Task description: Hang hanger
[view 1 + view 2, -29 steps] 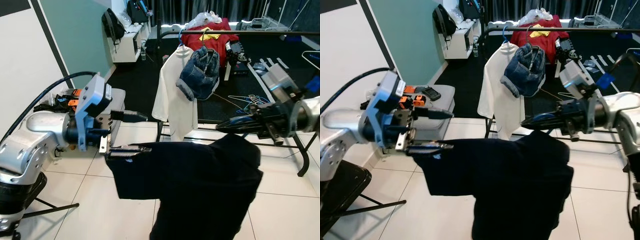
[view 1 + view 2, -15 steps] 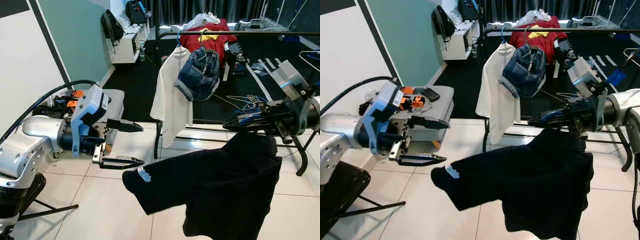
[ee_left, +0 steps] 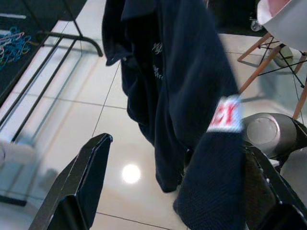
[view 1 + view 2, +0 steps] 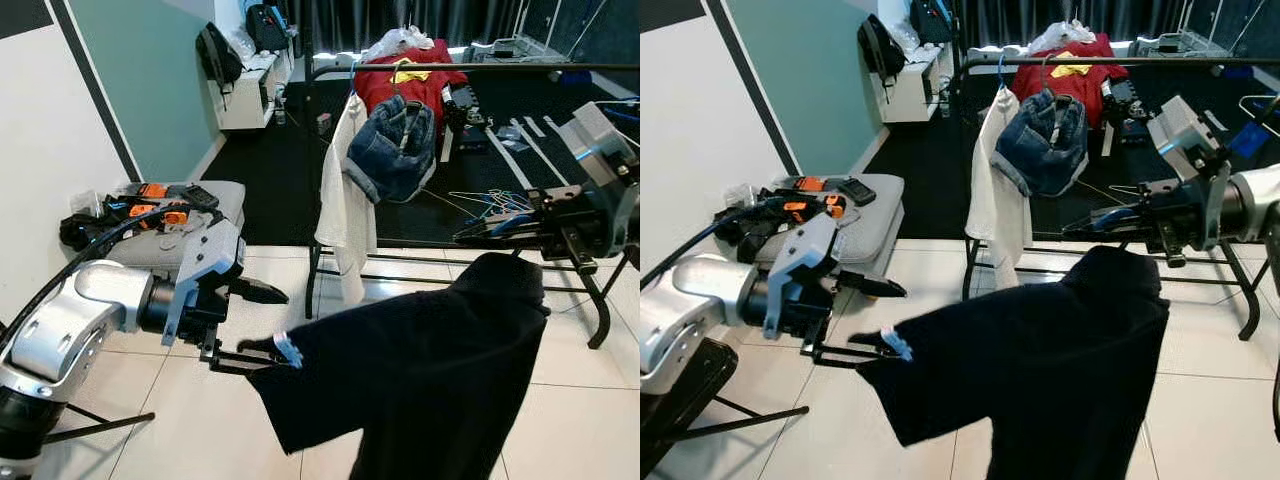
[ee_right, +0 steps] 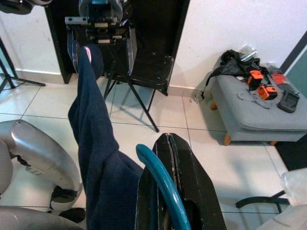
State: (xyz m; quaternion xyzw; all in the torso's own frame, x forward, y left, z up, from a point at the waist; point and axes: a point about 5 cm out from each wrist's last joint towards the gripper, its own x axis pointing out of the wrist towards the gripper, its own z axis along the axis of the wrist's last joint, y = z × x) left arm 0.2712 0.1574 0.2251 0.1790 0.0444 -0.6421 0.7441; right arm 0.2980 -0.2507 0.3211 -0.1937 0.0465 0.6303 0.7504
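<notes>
Two hands are seen at work over the white tiled floor (image 4: 580, 400). Nearest, the left hand (image 4: 278, 322) is held low with its fingers spread wide. The sleeve end of the dark garment (image 4: 420, 380), marked by a small white label (image 4: 288, 350), is draped against the lower finger and is not pinched. A second ago this sleeve was not clamped by that hand either. Since then the open fingers have come around the sleeve end, the hand has been lowered, and the cloth has dropped to hang more freely.

Further out, the blue hanger (image 5: 160, 179) is gripped by the tightly closed fingers of the right hand (image 4: 470, 237). The garment is carried on it by the shoulder, below and in front of the rack.

Beyond, the rail of the clothes rack (image 4: 480, 68) is seen above and behind the right hand, well apart from the hanger. A white shirt (image 4: 345, 200) and a denim piece (image 4: 390, 150) are already hung on it.

The open left hand is judged to mean that the load now rests on the right hand alone. The hanger is not yet hung; its hook must be raised and carried to the open stretch of rail.
</notes>
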